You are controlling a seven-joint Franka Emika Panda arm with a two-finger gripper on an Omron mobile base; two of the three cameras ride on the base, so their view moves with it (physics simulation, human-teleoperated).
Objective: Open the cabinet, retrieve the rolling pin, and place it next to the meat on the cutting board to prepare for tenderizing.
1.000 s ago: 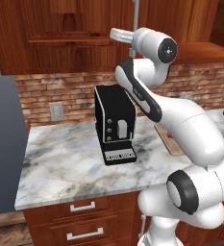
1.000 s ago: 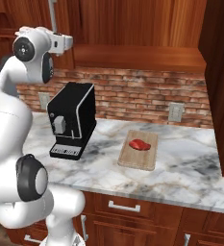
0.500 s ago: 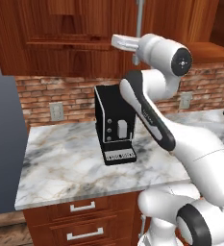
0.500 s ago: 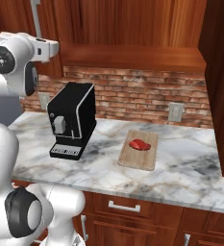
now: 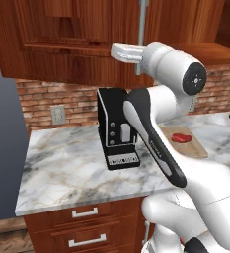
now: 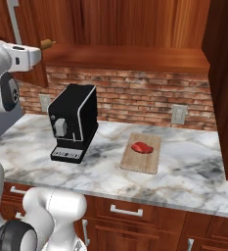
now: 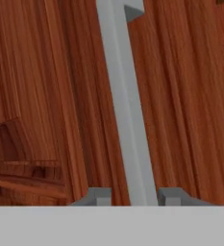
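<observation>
The reddish-brown wall cabinet (image 5: pixel 82 44) hangs above the marble tabletop (image 6: pixel 193 169), one door swung out toward me in the right base view. My claw (image 7: pixel 131 196) is clenched on that door's long silver bar handle (image 7: pixel 125 105), which runs up between my two grey fingertips (image 7: pixel 100 196). A black coffee machine (image 6: pixel 72 121) stands on the tabletop against the brick wall. Beside it, apart from it, the tan cutting board (image 6: pixel 142 153) lies flat, carrying the small red meat (image 6: pixel 141 147) near its middle. On the open cabinet's shelf, a light wooden tip (image 6: pixel 47 44) pokes out behind my wrist; I cannot tell what it is.
</observation>
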